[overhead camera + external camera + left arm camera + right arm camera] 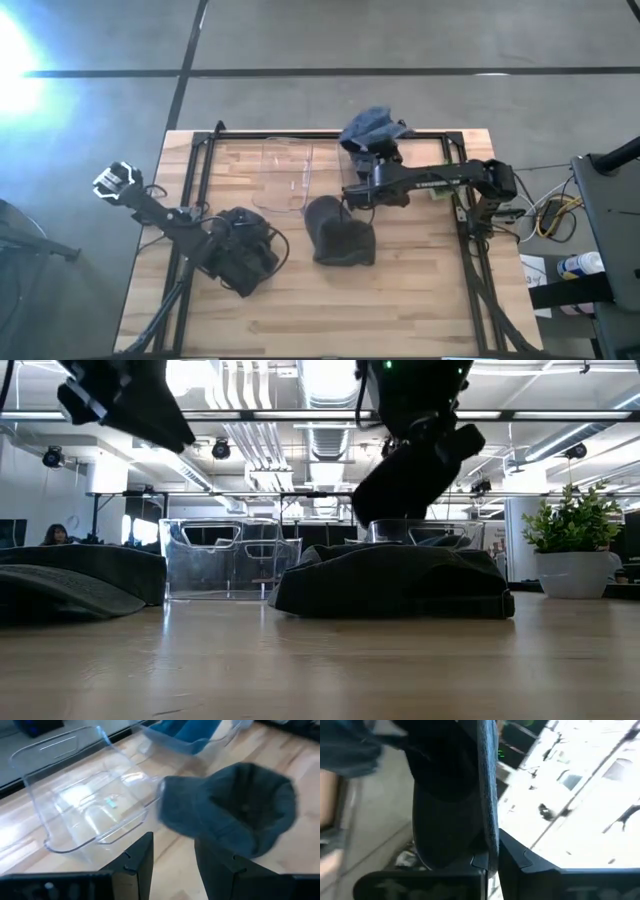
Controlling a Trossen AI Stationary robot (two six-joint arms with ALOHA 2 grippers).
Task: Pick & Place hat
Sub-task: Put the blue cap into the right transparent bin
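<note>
Right gripper [347,196]: fingertips hidden behind the dark hat [340,232] brim in the right wrist view. Left gripper [172,851]: finger bases cut off by the frame edge. Clear bin [85,800]: blurred. Upper arm bodies cropped at the low view's top edge.

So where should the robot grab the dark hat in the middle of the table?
Probably its thin edge on the side facing the clear bin, coming down from above. The dark hat lies flat and floppy, so its top is too wide for the jaws, but the edge fits between them. The right gripper is pinching a different hat now.
</note>
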